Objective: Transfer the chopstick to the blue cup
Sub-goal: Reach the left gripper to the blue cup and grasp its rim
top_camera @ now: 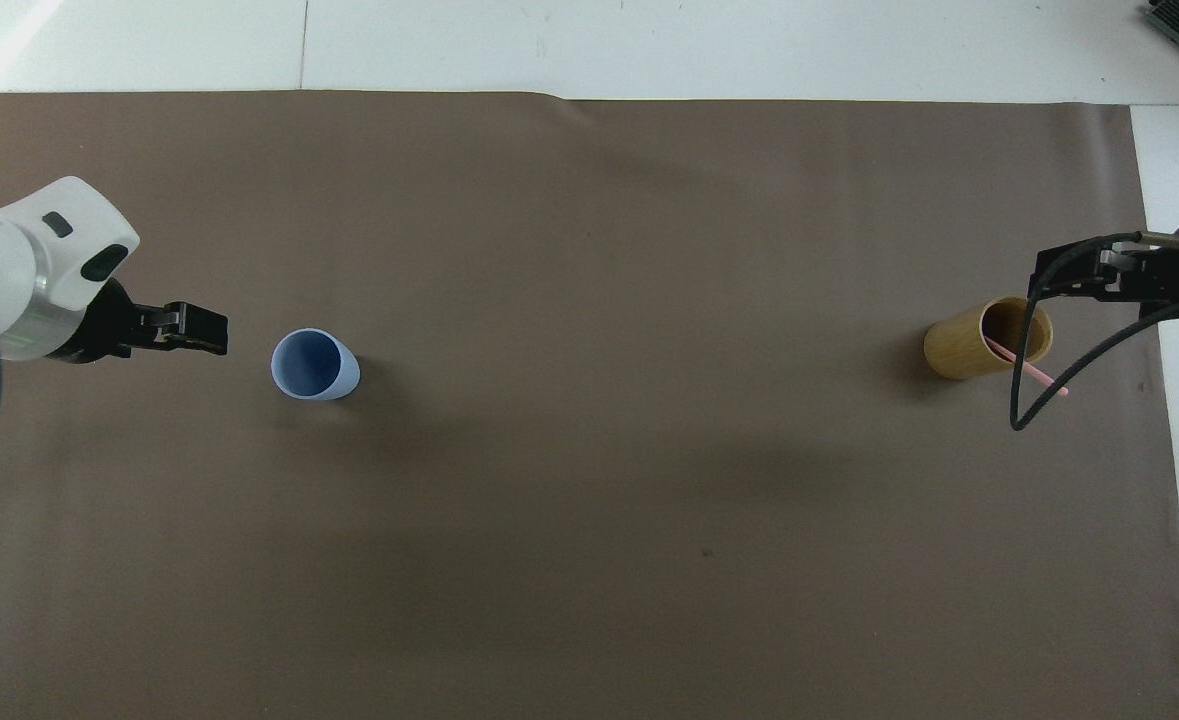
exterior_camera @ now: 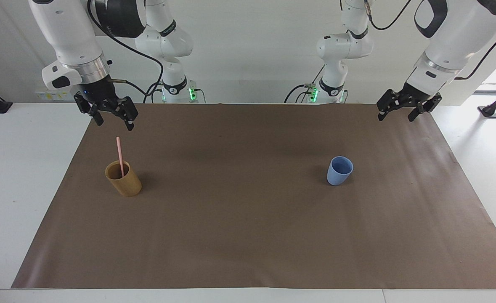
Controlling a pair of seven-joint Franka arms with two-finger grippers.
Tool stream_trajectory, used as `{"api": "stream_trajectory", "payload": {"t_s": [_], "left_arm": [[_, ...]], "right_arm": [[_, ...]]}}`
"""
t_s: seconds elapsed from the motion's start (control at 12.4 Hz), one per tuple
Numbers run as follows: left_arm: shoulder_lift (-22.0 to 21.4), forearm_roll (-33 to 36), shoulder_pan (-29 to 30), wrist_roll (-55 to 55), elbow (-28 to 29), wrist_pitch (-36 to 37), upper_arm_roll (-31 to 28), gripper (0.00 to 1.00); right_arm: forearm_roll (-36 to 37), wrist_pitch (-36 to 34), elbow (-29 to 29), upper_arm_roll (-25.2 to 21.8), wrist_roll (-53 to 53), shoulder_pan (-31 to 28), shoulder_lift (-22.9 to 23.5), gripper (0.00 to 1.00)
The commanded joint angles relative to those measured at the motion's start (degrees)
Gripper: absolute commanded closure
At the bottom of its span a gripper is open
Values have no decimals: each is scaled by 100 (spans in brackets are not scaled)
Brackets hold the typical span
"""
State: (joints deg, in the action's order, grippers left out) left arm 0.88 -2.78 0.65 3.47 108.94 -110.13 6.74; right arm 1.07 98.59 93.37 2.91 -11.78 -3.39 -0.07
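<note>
The chopstick (exterior_camera: 120, 155) stands nearly upright in the tan cup (exterior_camera: 124, 179) at the right arm's end of the counter (exterior_camera: 248, 235). The blue cup (exterior_camera: 339, 170) sits well apart, toward the left arm's end. The right hand (exterior_camera: 112, 118) hangs spread above the tan cup; the left hand (exterior_camera: 396, 112), apparently spread too, hovers near the blue cup.
</note>
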Motion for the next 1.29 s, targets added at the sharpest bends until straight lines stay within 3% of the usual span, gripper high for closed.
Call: {"api": "stream_trajectory", "payload": {"t_s": [0.0,0.32,0.4,0.48,0.56,0.64,0.89,0.97,1.21], "left_arm": [[139,59,-414,653,732,-1068,-32,0],[552,59,-513,647,1033,-1721,-32,0],[597,59,-495,611,1042,-1731,-32,16],[606,59,-469,594,1033,-1722,-32,50],[606,59,-443,576,1033,-1722,-32,92],[606,59,-434,550,1033,-1696,-32,100],[676,59,-451,655,893,-1722,-32,100],[763,59,-486,646,710,-1644,-41,100],[799,85,-792,1224,270,-1399,-41,100]], "right_arm": [[-99,134,93,16,193,-144,-54,0],[-90,433,496,16,824,-433,-63,0],[-90,433,637,8,1043,-557,-72,0],[-90,433,830,8,1289,-680,-98,0],[-81,468,1049,16,1457,-759,-133,2],[-81,581,1382,8,1572,-795,-238,5],[-81,872,2105,8,1836,-786,-441,24],[-81,890,2210,16,1906,-795,-432,35],[-81,1013,2273,16,2020,-733,-423,52]]}}
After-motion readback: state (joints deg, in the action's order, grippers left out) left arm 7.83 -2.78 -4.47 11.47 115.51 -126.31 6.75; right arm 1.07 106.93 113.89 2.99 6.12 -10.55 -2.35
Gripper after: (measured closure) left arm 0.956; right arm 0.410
